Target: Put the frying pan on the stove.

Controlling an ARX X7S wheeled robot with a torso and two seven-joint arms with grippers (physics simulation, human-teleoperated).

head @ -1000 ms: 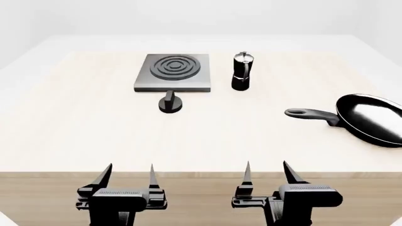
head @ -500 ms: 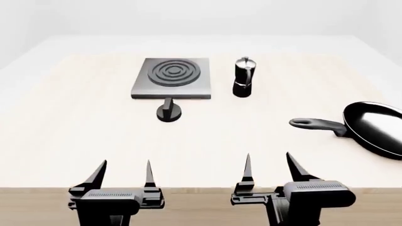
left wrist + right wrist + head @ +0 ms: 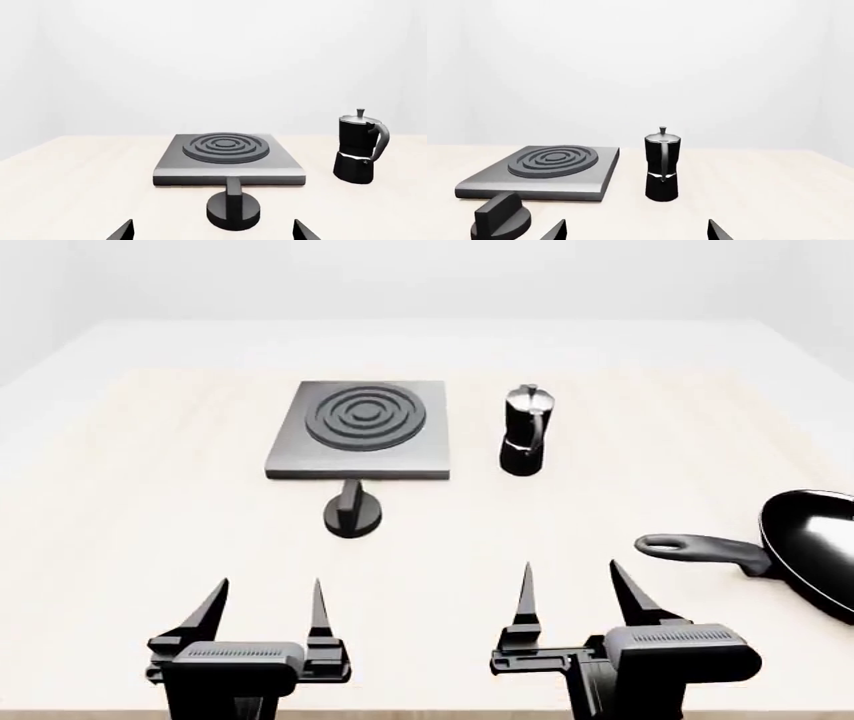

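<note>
On the pale wooden table (image 3: 160, 540) in a plain white room, the glossy black frying pan (image 3: 814, 545) lies at the right edge, well apart from the square grey stove (image 3: 360, 430); left gripper (image 3: 264, 605) and right gripper (image 3: 577, 590) are both released and empty.

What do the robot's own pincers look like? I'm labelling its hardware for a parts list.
Both the left pincer and right pincer are matte black: two thin, pointed, blade-like fingers rise from a blocky body with a ribbed grey strip. No cables, markings or sleeves show.
</note>
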